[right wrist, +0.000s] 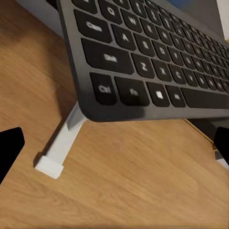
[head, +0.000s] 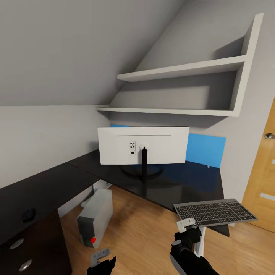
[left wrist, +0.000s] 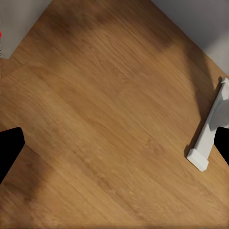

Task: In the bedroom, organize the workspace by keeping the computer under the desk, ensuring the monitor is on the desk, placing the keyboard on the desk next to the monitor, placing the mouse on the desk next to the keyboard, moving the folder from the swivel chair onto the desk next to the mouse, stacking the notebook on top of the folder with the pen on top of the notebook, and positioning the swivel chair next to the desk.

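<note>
The monitor stands on the black desk with its white back toward me. On the desk's near right corner lies the dark-grey keyboard, its near edge jutting past the desk edge. My right gripper is open near the keyboard's left end; the right wrist view looks down at the keyboard, with nothing between the fingers. A small dark mouse lies on the desk's left wing. On the floor under the desk the grey computer stands upright. My left gripper hangs open over the floor.
A white desk leg foot rests on the wooden floor and also appears as a foot under the keyboard. A blue panel is on the wall behind the desk. White shelves hang above, and a wooden door is at right.
</note>
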